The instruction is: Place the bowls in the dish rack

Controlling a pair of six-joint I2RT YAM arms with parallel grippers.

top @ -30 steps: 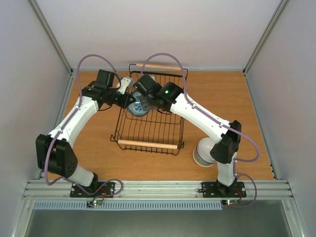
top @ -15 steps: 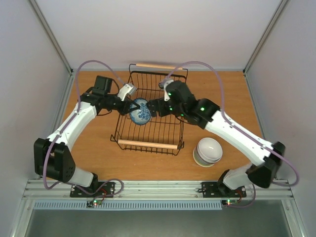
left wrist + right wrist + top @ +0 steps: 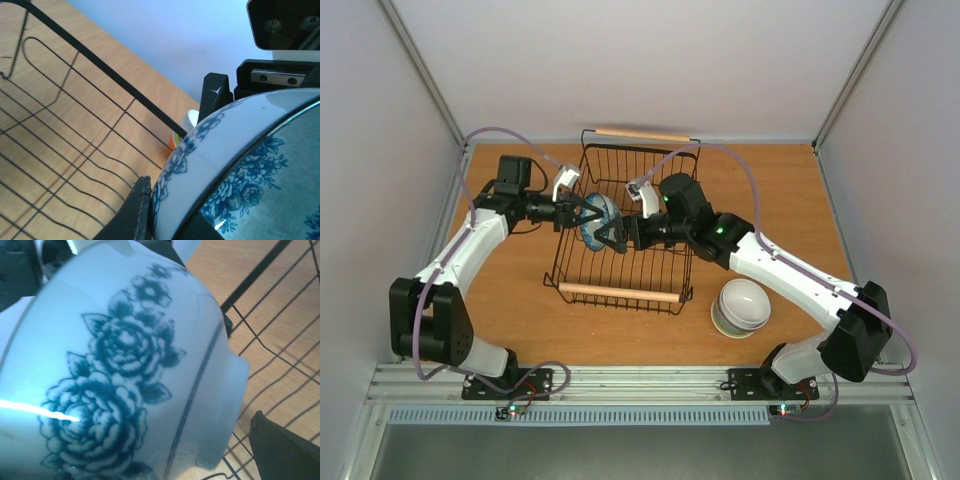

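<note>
Your left gripper pinches the rim of the blue-patterned bowl, which stands on edge above the dish rack. Just right of it, your right gripper has its jaws spread. Stacked bowls sit on the table right of the rack.
</note>
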